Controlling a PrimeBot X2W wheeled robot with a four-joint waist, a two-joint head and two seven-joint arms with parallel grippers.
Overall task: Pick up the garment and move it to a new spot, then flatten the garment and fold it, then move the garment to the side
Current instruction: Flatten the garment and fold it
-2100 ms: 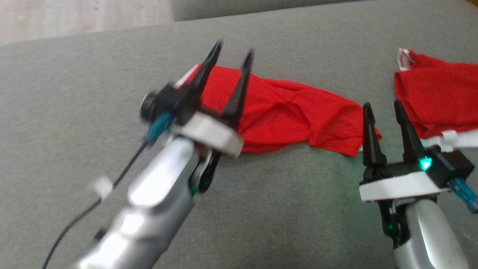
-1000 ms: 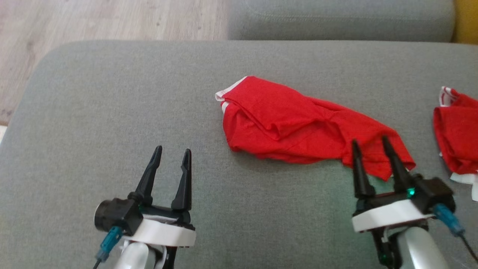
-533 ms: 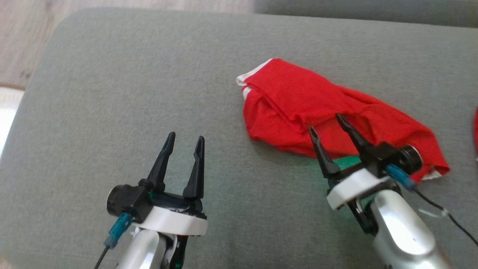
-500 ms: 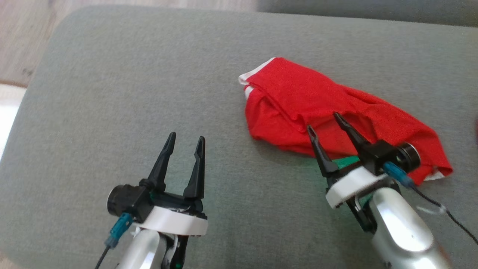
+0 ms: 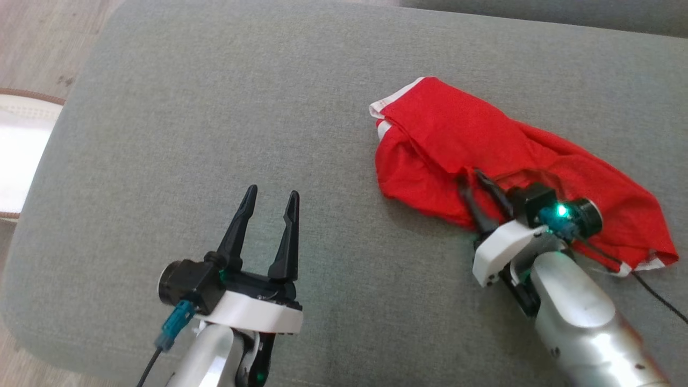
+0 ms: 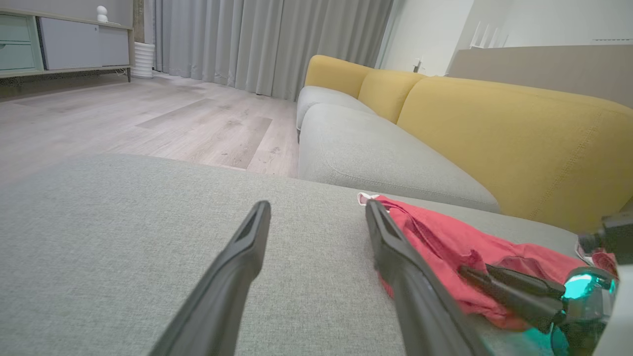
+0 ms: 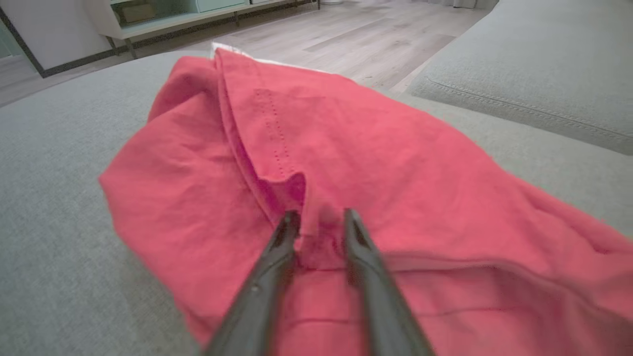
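A wide grey sofa cushion [image 5: 215, 107] spreads across the head view. Beyond it a yellow backrest [image 6: 494, 128] rises over another grey seat [image 6: 376, 158]. Pale wooden floor [image 6: 148, 113] runs to grey curtains [image 6: 272, 39] and a low cabinet [image 6: 64, 44].

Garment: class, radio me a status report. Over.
Left gripper open, apart from garment. Right gripper pinching a fold of it. Nothing in the way.
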